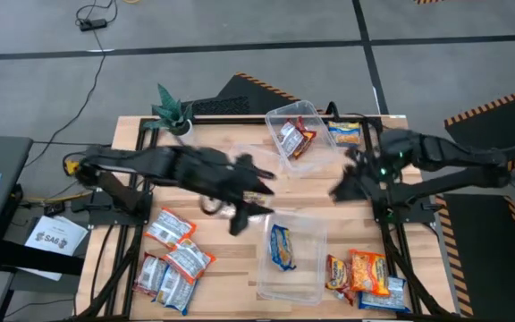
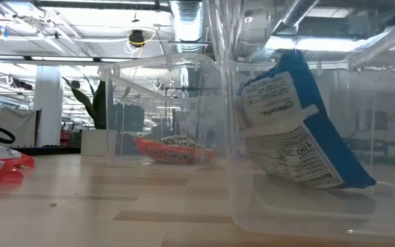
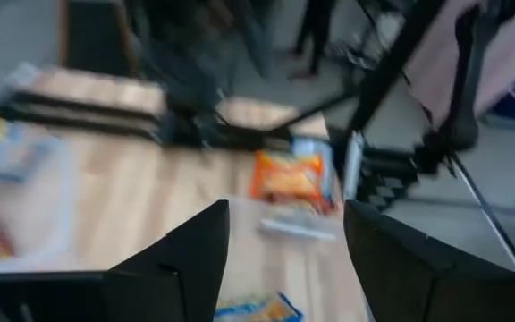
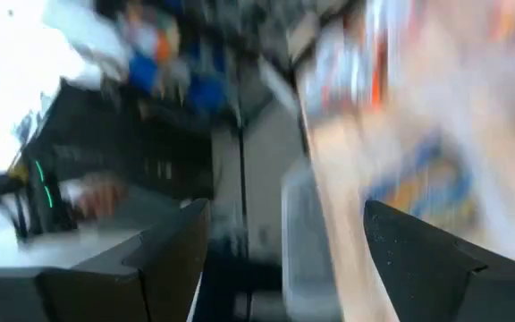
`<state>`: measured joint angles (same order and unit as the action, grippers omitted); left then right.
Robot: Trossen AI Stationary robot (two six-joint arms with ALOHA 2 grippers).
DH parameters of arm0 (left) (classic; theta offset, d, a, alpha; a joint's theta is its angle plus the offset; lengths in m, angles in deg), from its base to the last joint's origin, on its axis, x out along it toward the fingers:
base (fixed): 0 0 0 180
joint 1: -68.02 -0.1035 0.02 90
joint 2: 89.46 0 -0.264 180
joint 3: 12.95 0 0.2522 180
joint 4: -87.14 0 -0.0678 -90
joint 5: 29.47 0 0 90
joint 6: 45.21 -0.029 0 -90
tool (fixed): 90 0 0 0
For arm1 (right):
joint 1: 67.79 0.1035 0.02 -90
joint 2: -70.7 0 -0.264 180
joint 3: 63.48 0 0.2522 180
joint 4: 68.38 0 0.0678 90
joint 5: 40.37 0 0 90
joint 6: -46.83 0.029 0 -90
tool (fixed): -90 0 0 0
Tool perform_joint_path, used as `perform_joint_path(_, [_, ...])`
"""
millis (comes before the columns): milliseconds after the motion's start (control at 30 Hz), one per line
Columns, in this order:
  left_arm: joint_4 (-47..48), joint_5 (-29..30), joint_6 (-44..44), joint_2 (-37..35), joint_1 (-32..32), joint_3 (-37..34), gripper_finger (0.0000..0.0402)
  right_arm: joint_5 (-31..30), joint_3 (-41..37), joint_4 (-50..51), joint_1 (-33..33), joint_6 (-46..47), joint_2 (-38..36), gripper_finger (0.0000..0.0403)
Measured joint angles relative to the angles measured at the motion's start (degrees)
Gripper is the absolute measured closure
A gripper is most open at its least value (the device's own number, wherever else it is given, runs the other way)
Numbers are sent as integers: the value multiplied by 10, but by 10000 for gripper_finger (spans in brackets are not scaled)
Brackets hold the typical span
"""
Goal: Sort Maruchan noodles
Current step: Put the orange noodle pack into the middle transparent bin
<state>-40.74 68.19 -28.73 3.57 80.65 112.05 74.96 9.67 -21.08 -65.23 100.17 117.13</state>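
Note:
Maruchan packets lie in groups in the high view. Several red/silver ones are at the table's near left. Orange ones are at the near right, and one blue-and-yellow packet is at the far right. A blue-and-yellow packet lies in the near clear tub and leans on its wall in the low view. Red packets lie in the far tub. My left gripper is open and empty just left of the near tub. My right gripper hangs open between the near and far tubs.
A small green plant stands at the far left corner of the table. Black frame rails run along the left and right table edges. There is bare wood between the tubs, and a third clear tub left of the far tub.

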Motion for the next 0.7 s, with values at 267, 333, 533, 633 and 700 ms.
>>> perform_joint_path(267, [-23, 134, 33, -121, 10, -124, 196, -114, 0, 314, 255, 197, 16, 85])
perform_joint_path(333, [-64, 150, 60, -160, 9, -191, 196, -131, 0, 351, 320, 262, 39, 85])
perform_joint_path(533, [-254, 140, 133, -261, 8, -388, 196, -148, 0, 361, 464, 469, 144, 85])
perform_joint_path(633, [-312, 129, 156, -286, 8, -442, 196, -149, 0, 345, 505, 520, 211, 85])
perform_joint_path(700, [-325, 124, 164, -293, 9, -460, 196, -149, 0, 321, 523, 523, 253, 85])
